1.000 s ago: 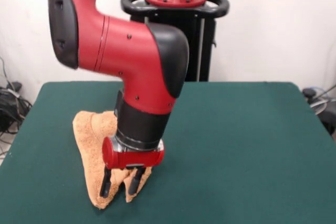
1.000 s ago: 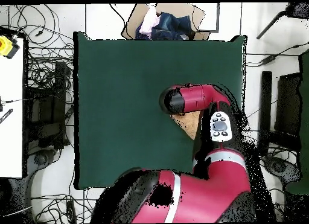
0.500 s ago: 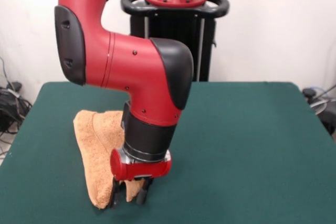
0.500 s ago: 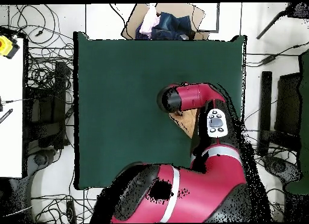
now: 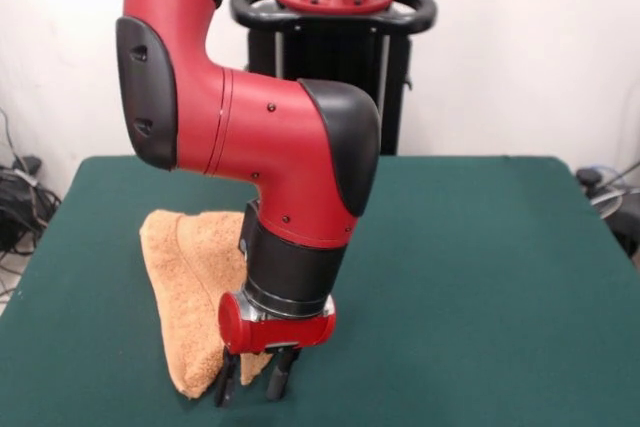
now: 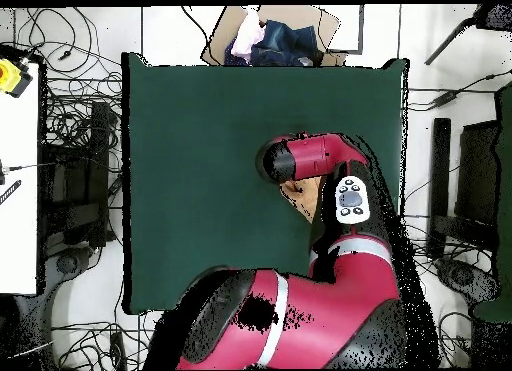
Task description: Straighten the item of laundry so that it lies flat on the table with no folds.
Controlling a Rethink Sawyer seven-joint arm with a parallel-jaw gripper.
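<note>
Gripper (image 5: 252, 385): low over the table, fingers spread, pinching nothing; right finger at the towel's near tip, left finger over bare felt.
Towel (image 5: 190, 277): orange-tan, bunched and folded, on the table's left part in the front view, running back behind the wrist.
Arm (image 5: 280, 157): red and black, covering the towel's right side in the front view; overhead, only a sliver of cloth (image 6: 300, 195) shows.
Table (image 5: 470, 277): dark green.
Surroundings: cardboard box (image 6: 270, 37) with clothes beyond the table's far edge; cables (image 6: 70, 117) on the floor.

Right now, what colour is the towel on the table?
Light orange-tan; the towel shows best in the front view.
</note>
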